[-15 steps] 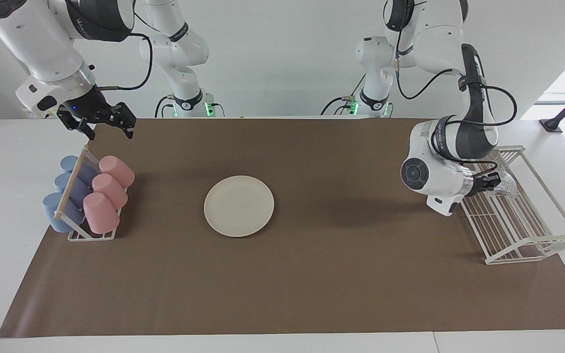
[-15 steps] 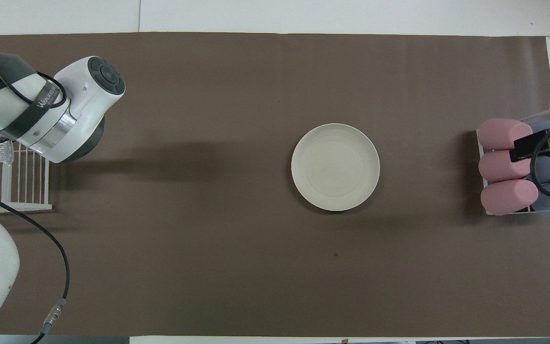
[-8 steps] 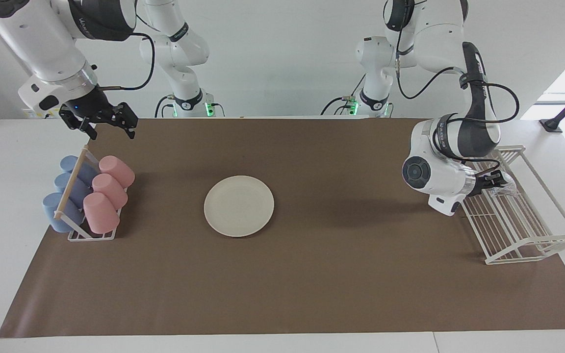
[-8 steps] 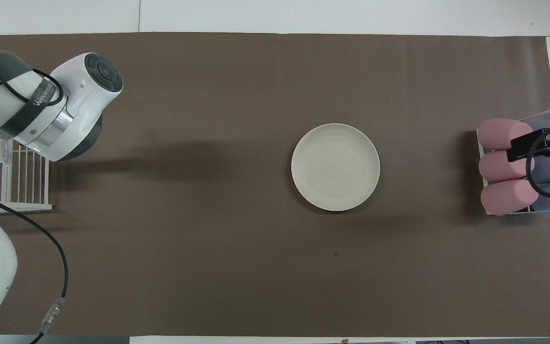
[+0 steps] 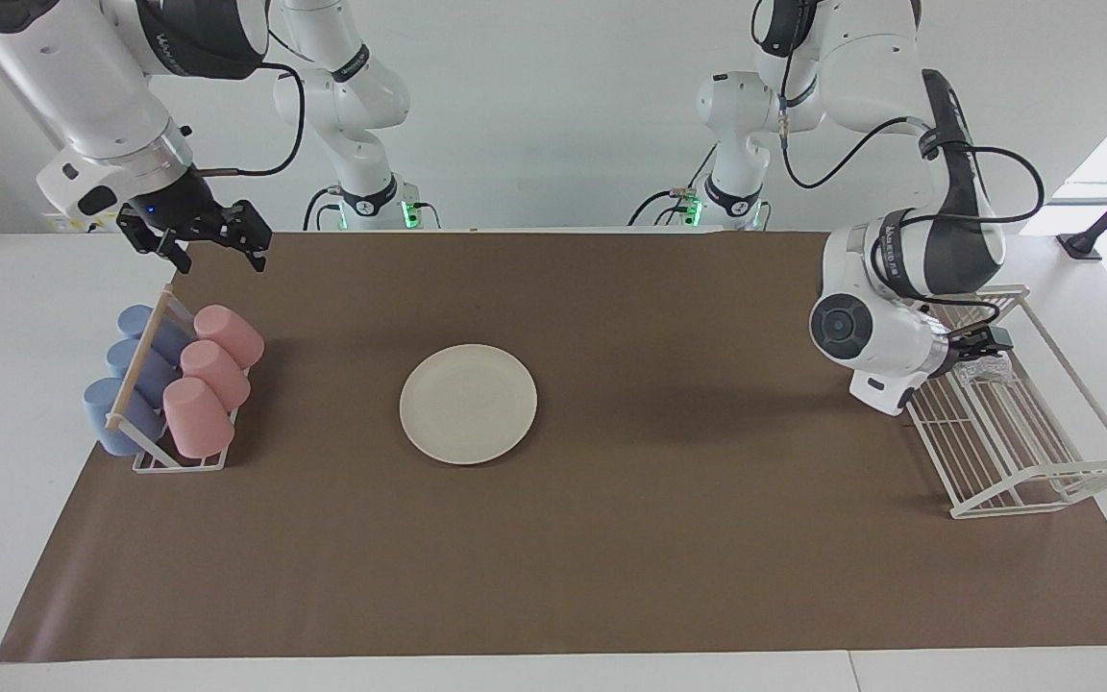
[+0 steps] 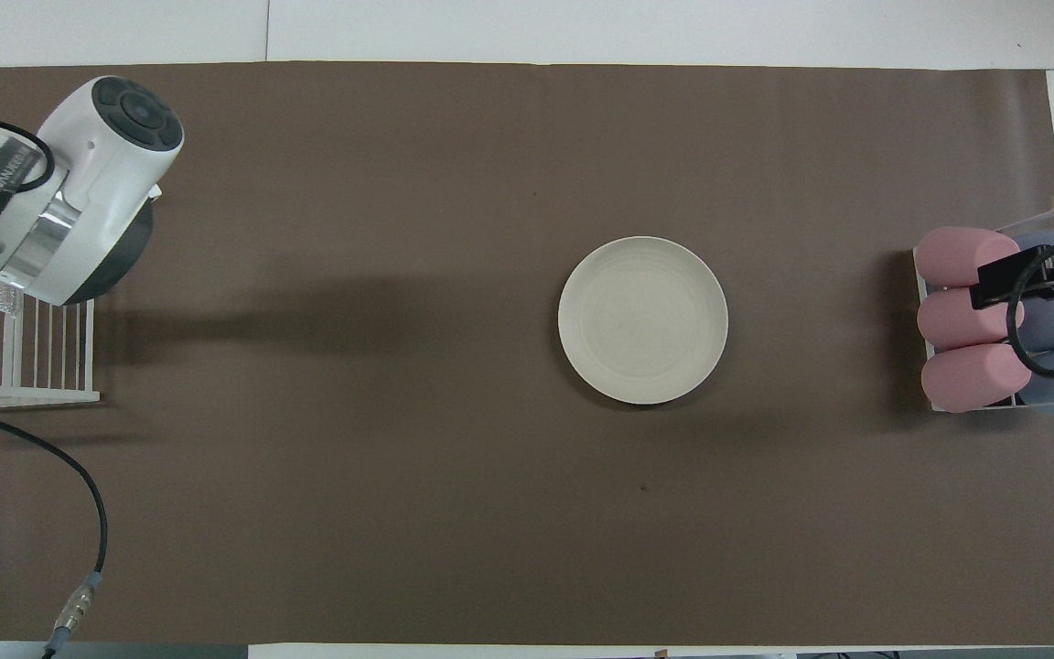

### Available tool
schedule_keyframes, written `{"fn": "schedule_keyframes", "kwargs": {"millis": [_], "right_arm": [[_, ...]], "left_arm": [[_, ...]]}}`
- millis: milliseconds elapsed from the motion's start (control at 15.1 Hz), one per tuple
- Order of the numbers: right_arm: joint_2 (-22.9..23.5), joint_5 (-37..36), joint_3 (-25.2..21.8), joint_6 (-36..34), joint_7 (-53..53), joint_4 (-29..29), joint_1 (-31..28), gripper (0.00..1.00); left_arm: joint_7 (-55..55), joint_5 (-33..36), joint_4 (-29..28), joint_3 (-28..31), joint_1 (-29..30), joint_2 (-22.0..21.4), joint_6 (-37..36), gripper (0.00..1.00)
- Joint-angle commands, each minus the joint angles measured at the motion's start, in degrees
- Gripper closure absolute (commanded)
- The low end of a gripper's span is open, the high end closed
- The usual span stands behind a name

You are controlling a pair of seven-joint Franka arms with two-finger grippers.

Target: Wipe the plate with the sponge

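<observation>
A cream-white plate [image 5: 468, 404] lies alone near the middle of the brown mat [image 5: 611, 577] covering the table. At the left arm's end, the silvery sponge [image 5: 988, 369] sits in the white wire rack [image 5: 1024, 452], with the left gripper [image 5: 981, 346] right at it, fingers spread and no longer clamping it. The right gripper [image 5: 217, 240] hangs open over the mat's edge by the cup rack [image 5: 169, 384] of pink and blue cups, that arm waiting.
</observation>
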Motion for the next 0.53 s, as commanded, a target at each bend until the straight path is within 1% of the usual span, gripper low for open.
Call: {"fn": "schedule_keyframes", "kwargs": {"millis": [0, 199, 332, 465], "right_arm": [[-0.9, 1.1, 0.2, 0.7, 1.4, -0.7, -0.1, 0.00], [-0.8, 1.1, 0.2, 0.7, 1.4, -0.7, -0.1, 0.00], [-0.8, 1.1, 0.2, 0.7, 1.4, -0.6, -0.1, 0.00], [-0.7, 1.1, 0.2, 0.8, 1.4, -0.2, -0.1, 0.00]], "left_arm": [[3.1, -9.7, 0.4, -0.2, 1.6, -5.8, 0.3, 0.00], [3.1, -19.5, 0.6, 0.1, 1.7, -10.1, -0.6, 0.00], [3.0, -28.3, 0.2, 0.2, 3.8, -13.9, -0.8, 0.00], [3.4, -35.1, -0.7, 0.2, 5.3, -17.8, -1.1, 0.00]]}}
